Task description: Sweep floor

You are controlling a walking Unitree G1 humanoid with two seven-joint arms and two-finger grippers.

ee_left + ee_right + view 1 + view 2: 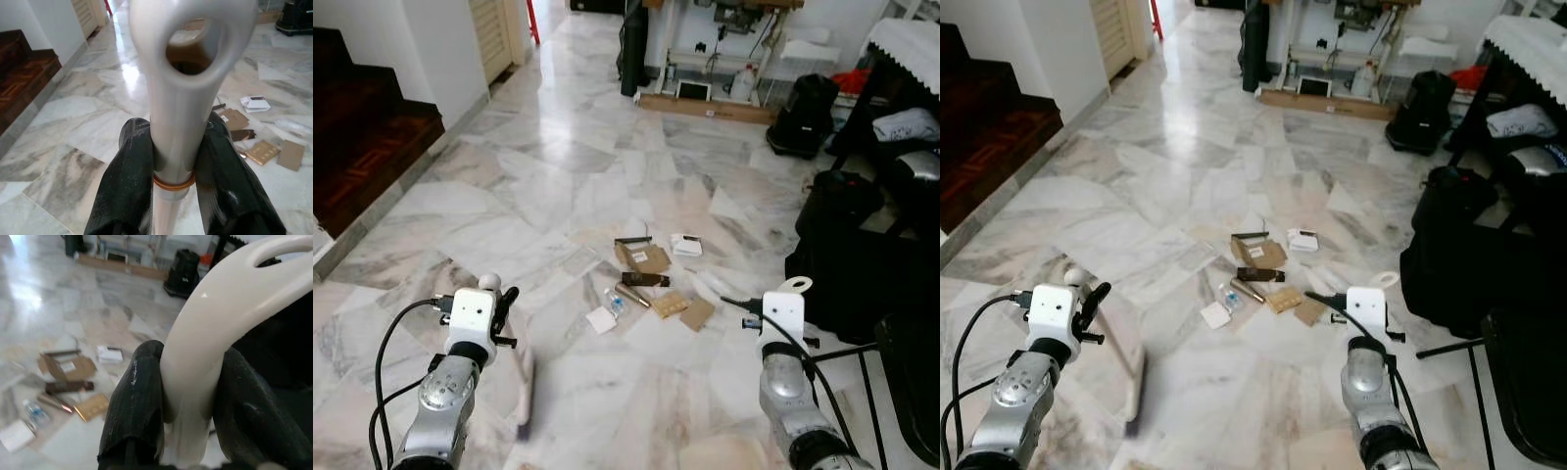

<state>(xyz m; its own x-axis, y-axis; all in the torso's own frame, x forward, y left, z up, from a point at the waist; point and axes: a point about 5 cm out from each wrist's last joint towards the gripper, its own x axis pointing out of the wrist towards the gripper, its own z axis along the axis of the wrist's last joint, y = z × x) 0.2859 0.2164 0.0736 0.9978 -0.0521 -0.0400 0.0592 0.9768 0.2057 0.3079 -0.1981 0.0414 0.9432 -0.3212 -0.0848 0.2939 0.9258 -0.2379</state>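
Observation:
My left gripper point(173, 164) is shut on the white broom handle point(181, 93), just below the hanging hole at its top end. In the eye views the broom point(522, 377) slants down from that gripper point(504, 299) to the marble floor in front of me. My right gripper point(188, 404) is shut on a cream curved handle point(220, 308), whose looped top point(796, 285) rises above the right wrist. A litter pile point(646, 279) lies ahead, between the arms: cardboard pieces, a small plastic bottle point(614, 302), white paper point(601, 319) and a white box point(686, 245).
Dark wooden stairs point(362, 137) rise at the left. Black bags point(852, 255) and a black stand's legs point(862, 392) crowd the right side. Further back are a black backpack point(803, 113), a cloth-covered table point(911, 39) and a shelf along the far wall point(705, 106).

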